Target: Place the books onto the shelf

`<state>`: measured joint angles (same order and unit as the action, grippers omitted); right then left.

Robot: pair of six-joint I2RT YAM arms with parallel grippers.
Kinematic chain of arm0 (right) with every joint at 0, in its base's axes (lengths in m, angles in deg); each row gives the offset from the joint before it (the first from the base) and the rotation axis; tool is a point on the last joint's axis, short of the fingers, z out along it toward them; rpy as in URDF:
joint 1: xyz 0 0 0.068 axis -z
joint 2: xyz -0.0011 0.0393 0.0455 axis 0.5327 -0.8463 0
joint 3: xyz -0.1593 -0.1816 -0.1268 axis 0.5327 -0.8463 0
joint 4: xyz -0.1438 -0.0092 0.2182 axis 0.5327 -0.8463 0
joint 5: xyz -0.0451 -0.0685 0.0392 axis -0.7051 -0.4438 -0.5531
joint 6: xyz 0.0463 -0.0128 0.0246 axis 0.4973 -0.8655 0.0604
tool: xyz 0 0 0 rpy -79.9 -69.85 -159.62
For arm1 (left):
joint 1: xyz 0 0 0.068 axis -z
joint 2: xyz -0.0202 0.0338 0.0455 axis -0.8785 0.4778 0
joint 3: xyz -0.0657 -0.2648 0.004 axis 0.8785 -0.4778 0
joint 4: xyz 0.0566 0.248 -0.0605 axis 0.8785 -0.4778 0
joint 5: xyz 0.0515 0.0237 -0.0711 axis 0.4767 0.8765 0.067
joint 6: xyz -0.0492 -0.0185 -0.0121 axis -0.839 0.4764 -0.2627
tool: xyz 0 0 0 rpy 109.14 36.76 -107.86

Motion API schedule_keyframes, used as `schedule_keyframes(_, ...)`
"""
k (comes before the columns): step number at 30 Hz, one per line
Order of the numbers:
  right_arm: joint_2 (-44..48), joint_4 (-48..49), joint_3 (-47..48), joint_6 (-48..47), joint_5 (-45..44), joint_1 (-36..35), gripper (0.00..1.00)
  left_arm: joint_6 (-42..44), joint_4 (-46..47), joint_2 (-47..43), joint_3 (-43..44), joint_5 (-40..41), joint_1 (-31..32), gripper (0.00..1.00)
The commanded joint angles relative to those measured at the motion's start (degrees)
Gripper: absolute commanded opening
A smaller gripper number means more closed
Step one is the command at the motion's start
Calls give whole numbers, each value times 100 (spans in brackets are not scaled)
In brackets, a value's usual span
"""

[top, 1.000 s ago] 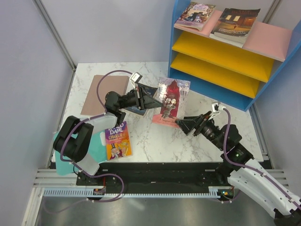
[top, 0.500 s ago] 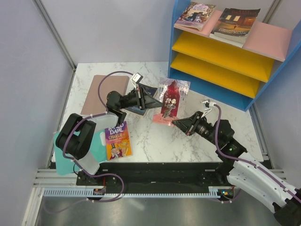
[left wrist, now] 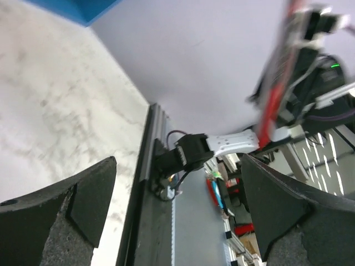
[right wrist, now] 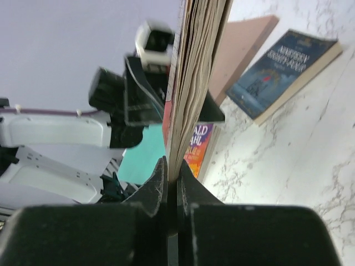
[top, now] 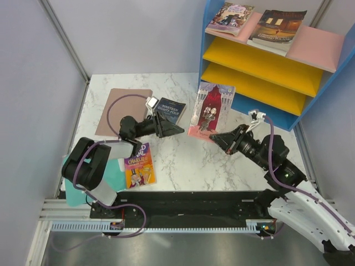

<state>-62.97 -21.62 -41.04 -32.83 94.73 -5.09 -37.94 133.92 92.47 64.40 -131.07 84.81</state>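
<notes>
Right jaws clamped on a pink-red illustrated paperback (top: 211,110), left jaws wide open
Book held tilted over the white marble table (top: 183,160), near the blue-framed slanted shelf (top: 244,104); dark blue paperback (top: 170,111) flat beside left jaws

A robotics lab cell, this: plain grey partition walls (top: 33,83) from nine round to three o'clock, a marble-look table (top: 177,160) boxed in, and at six o'clock an aluminium rail (top: 61,211) with the left arm (top: 86,166) and right arm (top: 285,173) mounted there, cables (top: 119,100) trailing.
</notes>
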Motion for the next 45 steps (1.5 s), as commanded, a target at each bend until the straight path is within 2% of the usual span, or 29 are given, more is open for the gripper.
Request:
schedule_keyframes(1,-387,-990,1720,-768,-466,-8,0,987,-416,-1103,-905,26,-393,100)
schedule_keyframes(2,-728,-1184,2056,-926,-519,-8,0,1589,-1482,-1377,-1054,52,-376,100)
schedule_keyframes(6,-1915,-2500,3972,-1577,-817,1,0,2737,-3315,-2389,-1319,447,45,100)
schedule_keyframes(7,-2431,-2730,4776,-1752,-853,45,0,2842,-3486,-2591,-1345,552,116,100)
schedule_keyframes(8,-2706,-3133,5158,-1814,-853,123,0,2948,-3653,-2636,-1363,580,178,100)
schedule_keyframes(10,-3233,-3513,6271,-1911,-293,621,0,2993,-3883,-2689,-1363,597,327,100)
schedule_keyframes(12,-3928,-3821,6864,-1851,400,1159,0,3045,-3927,-2646,-1355,615,441,100)
schedule_keyframes(13,-4130,-3892,7354,-1833,1021,1649,0,3080,-3953,-2602,-1337,615,494,100)
schedule_keyframes(15,-4588,-3910,7736,-1797,1474,2317,0,3142,-4015,-2426,-1276,624,608,100)
schedule_keyframes(19,-5448,-3779,8824,-1614,2940,3390,0,3256,-4024,-2145,-1188,650,855,100)
schedule_keyframes(21,-5678,-3411,9046,-1193,3434,4014,0,3292,-4024,-1953,-1161,659,951,100)
schedule_keyframes(24,-5925,-2550,9021,-456,4041,4490,0,3300,-4006,-1741,-1135,659,1039,100)
schedule_keyframes(29,-6294,-1170,9038,705,4700,4993,0,3292,-3937,-1573,-1249,773,1241,100)
schedule_keyframes(34,-6619,-124,9170,1830,4903,5292,0,3195,-3743,-1363,-1416,905,1391,100)
schedule_keyframes(45,-7050,142,9267,2553,4991,5951,0,3133,-3611,-1029,-1372,914,1523,99)
